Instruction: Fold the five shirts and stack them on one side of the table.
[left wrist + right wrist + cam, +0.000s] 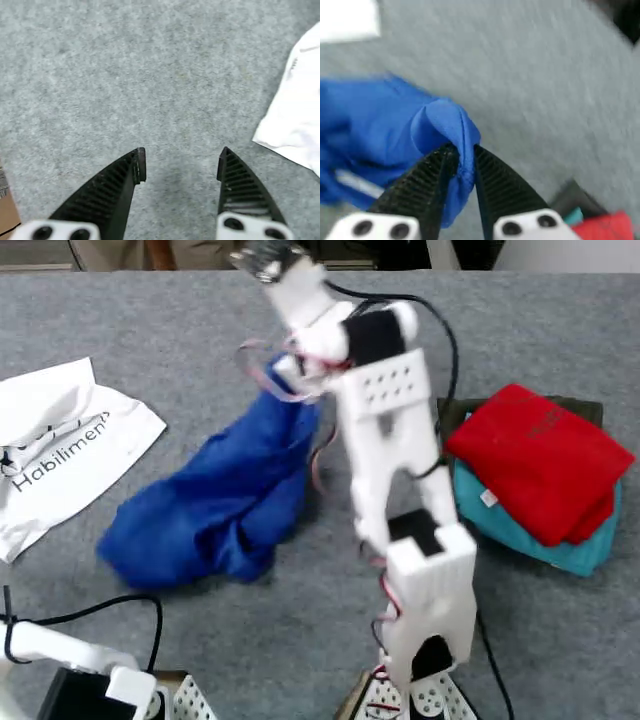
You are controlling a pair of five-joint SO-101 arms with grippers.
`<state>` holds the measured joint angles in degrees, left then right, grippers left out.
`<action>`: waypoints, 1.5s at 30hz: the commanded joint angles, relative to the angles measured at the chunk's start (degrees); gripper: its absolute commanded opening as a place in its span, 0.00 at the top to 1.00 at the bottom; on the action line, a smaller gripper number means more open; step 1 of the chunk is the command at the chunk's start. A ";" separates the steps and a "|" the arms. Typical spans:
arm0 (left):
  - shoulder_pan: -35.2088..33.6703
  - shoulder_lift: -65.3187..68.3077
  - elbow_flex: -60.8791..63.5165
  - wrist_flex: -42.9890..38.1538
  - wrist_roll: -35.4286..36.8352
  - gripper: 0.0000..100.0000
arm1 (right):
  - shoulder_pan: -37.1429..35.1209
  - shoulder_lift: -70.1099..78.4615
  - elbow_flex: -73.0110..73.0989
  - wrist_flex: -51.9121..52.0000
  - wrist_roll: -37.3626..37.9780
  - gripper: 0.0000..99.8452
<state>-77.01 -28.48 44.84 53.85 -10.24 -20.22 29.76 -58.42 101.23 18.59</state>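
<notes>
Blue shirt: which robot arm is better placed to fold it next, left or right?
Probably the right. The right gripper is shut on a bunched edge of the blue shirt. The left gripper hangs open over the bare table near the white shirt, holding nothing.

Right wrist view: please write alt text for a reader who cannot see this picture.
The right gripper is shut on a bunched fold of the blue shirt, with the gray table behind it. A corner of the red shirt and part of a white shirt show at the edges.
</notes>
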 commanded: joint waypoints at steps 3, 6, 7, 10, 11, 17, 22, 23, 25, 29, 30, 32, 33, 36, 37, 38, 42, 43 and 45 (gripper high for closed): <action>3.87 -1.36 -0.18 -0.18 0.62 0.76 | 11.12 6.02 10.59 1.14 9.93 1.00; 6.95 -1.71 1.32 -0.18 0.70 0.76 | 14.29 6.64 21.49 0.70 16.09 0.99; 8.44 -1.80 2.11 -0.09 0.70 0.76 | 14.99 6.55 25.01 0.26 17.67 0.99; 14.59 -1.80 2.73 3.69 0.70 0.76 | 16.75 6.37 31.52 -2.20 18.73 0.98; 17.32 -1.80 2.73 5.19 0.79 0.76 | 17.27 6.37 31.96 -2.90 18.11 0.96; 36.40 -1.36 2.02 8.26 7.30 0.76 | 15.87 5.05 28.09 0.79 17.41 0.56; 48.79 -1.27 -1.41 8.35 13.45 0.75 | 11.30 -0.40 26.24 1.14 17.23 0.50; 50.73 -1.27 -2.02 8.35 14.42 0.75 | 10.07 -1.89 26.33 1.14 16.35 0.50; 53.98 -1.27 -2.64 8.18 15.47 0.76 | 7.34 -4.70 26.33 1.14 13.36 0.51; 53.80 -1.54 -2.20 8.70 16.35 0.76 | -0.13 -9.63 26.33 1.14 6.86 0.51; 52.40 -1.63 -2.20 9.41 16.35 0.76 | -2.33 -10.51 26.33 1.14 5.01 0.51; 48.79 -1.71 -2.37 10.29 16.35 0.76 | -7.52 -10.77 26.42 1.14 2.11 0.51; 46.68 -1.71 -2.20 10.37 16.35 0.76 | -10.24 -10.33 26.68 1.14 0.97 0.51; 40.53 -1.54 -1.85 11.08 16.00 0.76 | -17.80 -7.69 28.35 1.14 -1.23 0.51; 38.51 -1.54 -1.85 11.52 16.00 0.76 | -19.91 -6.55 28.70 1.14 -1.93 0.51; 36.40 -1.63 -1.85 11.96 16.00 0.76 | -21.85 -5.14 28.88 1.14 -2.37 0.51; 29.01 -1.36 -1.85 11.96 16.00 0.76 | -25.89 1.45 28.09 0.79 -2.37 0.51; 27.60 -1.36 -1.85 11.96 16.00 0.76 | -25.98 3.30 27.65 0.79 -2.29 0.52; 25.49 -1.36 -1.85 11.96 16.00 0.76 | -25.63 6.99 26.68 0.88 -2.20 0.57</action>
<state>-48.44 -28.66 45.01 65.45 5.49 -45.36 33.63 -29.32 101.05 16.75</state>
